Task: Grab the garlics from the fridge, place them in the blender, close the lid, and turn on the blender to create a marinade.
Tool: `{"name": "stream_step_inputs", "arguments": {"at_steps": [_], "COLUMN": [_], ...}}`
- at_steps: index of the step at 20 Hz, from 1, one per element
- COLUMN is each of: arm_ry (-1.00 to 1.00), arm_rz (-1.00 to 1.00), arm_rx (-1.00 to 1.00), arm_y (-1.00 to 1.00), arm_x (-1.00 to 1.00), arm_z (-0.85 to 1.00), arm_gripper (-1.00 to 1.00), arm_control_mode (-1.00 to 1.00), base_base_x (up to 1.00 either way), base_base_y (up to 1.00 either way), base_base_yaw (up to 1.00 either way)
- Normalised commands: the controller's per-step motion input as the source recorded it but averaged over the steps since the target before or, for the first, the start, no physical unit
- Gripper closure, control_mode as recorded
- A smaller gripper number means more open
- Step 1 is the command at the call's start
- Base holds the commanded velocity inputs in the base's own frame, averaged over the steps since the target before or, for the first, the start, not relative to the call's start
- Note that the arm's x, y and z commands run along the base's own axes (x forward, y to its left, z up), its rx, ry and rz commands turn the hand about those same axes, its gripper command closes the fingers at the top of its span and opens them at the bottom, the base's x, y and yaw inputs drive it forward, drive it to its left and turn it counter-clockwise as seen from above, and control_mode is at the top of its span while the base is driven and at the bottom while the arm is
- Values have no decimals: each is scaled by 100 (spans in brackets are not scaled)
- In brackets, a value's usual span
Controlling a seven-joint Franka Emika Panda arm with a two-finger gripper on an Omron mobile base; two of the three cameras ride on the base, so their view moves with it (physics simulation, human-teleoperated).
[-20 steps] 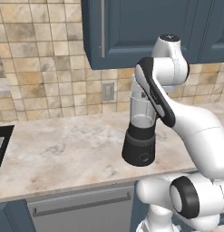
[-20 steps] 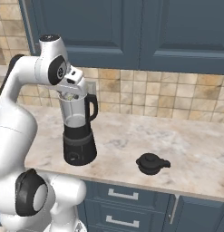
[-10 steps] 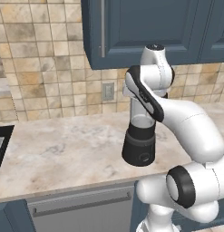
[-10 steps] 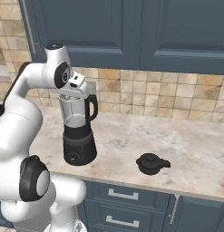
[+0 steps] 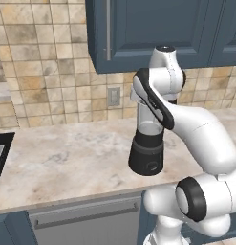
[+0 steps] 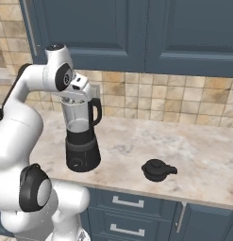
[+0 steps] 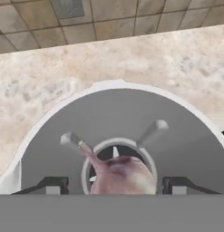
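Observation:
The blender [image 6: 82, 153] stands on the counter with its clear jar [image 6: 78, 115] uncapped. It also shows in the left base view as a black base [image 5: 146, 158] partly behind my arm. My gripper [image 6: 83, 92] hangs right over the jar mouth. In the hand view I look straight down into the jar [image 7: 118, 118] at the blades. A pinkish-white garlic [image 7: 120, 176] sits between my fingertips, with gaps on both sides, so the gripper [image 7: 114, 183] is open. The black lid [image 6: 158, 169] lies on the counter to the right of the blender. The fridge is out of view.
Blue wall cabinets [image 6: 137, 33] hang close above my arm. A tiled backsplash with an outlet [image 5: 112, 96] runs behind the blender. A sink edge [image 5: 1, 153] lies at the far left. Drawers [image 6: 127, 202] sit under the marble counter [image 6: 198, 155].
The jaws have spread apart over the jar, letting go of the garlic. The upper arm has turned slightly above the blender, and the blender and lid have stayed put.

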Motion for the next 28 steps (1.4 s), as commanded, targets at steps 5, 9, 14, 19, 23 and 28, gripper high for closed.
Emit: {"name": "stream_step_inputs", "arguments": {"at_steps": [5, 9, 14, 19, 23, 28], "arm_ry": [-19, -18, -17, -9, 12, -2], "arm_rz": [0, 0, -2, -8, 0, 1], "arm_rx": [0, 0, 0, 0, 0, -1], "arm_y": [0, 14, 12, 0, 1, 0], "arm_x": [-43, -97, -100, -96, -8, -65], "arm_z": [54, 17, -8, -24, -21, -2], "arm_gripper": [-100, -100, -100, -100, -100, -100], "arm_control_mode": [-100, -100, -100, -100, -100, 100], "base_base_x": [0, 0, 0, 0, 0, -20], "base_base_y": [0, 0, 0, 0, 0, 0], "base_base_yaw": [0, 0, 0, 0, 0, 3]}}
